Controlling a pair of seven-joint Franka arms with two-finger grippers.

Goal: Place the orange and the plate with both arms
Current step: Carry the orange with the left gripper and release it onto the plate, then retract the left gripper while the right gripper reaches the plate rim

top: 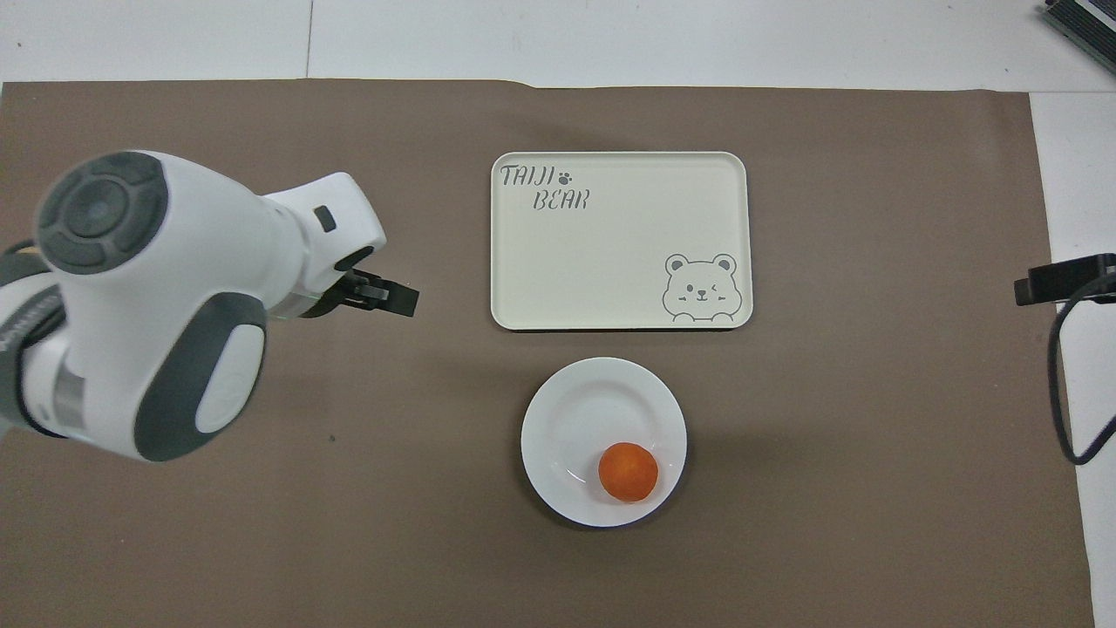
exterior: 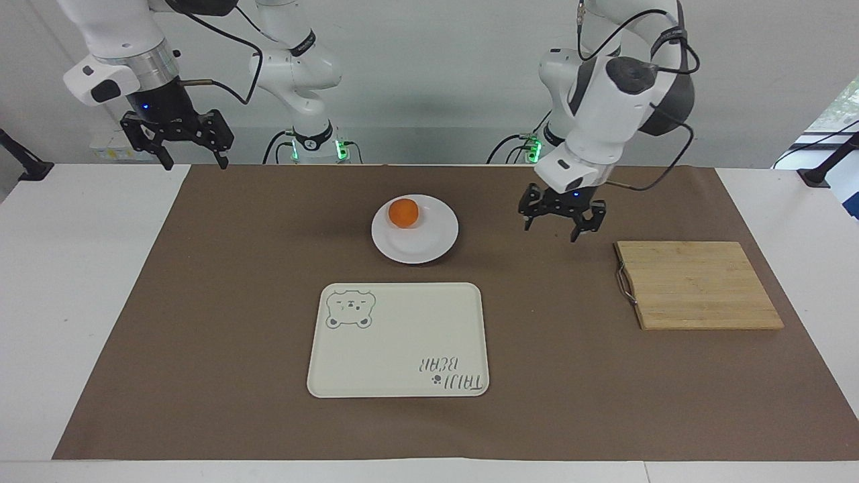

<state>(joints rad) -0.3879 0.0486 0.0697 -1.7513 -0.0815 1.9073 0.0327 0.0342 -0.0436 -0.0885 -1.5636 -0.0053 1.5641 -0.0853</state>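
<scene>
The orange lies on the white plate, on the part of the plate nearest the robots. Nothing touches either of them. My left gripper hangs open and empty over the brown mat, between the plate and the cutting board. In the overhead view only one of its black fingers shows from under the wrist. My right gripper waits open and raised over the mat's edge at the right arm's end of the table, at the right border of the overhead view.
A cream bear tray lies just farther from the robots than the plate. A wooden cutting board with a metal handle sits toward the left arm's end. A brown mat covers the table.
</scene>
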